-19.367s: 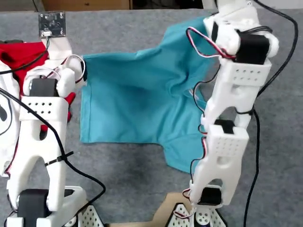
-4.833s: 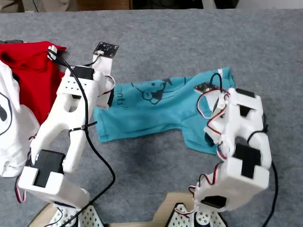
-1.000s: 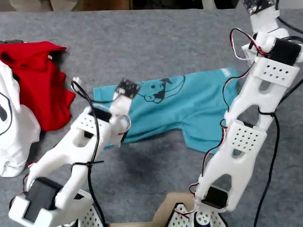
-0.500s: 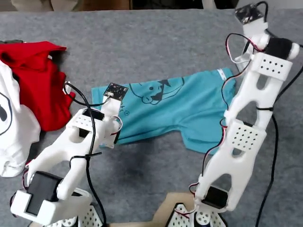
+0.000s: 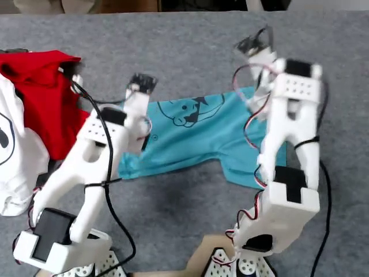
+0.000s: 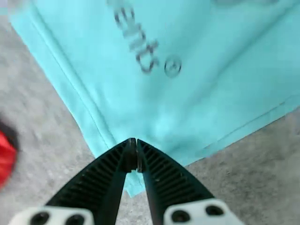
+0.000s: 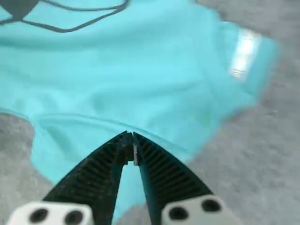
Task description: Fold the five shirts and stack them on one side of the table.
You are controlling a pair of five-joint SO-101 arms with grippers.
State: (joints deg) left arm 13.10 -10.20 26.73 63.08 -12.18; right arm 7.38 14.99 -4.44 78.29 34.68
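Mid-fold on the teal printed T-shirt (image 5: 190, 133), centre frame: my left end effector (image 6: 133, 147) and right end effector (image 7: 130, 138) are closed over its edges; next, open and pinch.

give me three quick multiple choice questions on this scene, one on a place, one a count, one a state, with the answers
1. Where does the red shirt lie relative to the teal shirt?
A) on top of it
B) off to the left arm's side, next to the white shirt
C) tucked under it

2. How many shirts show in the high view?
A) one
B) five
C) three

3. How do the left tool's jaws stand?
A) shut, tips together over a corner of the teal shirt
B) wide open
C) clamped on the red shirt

Answers:
1 B: the high view shows red cloth apart from the teal, against the white.
2 C: teal, red and white, one of each.
3 A: the left wrist view shows the tips meeting above the teal corner.
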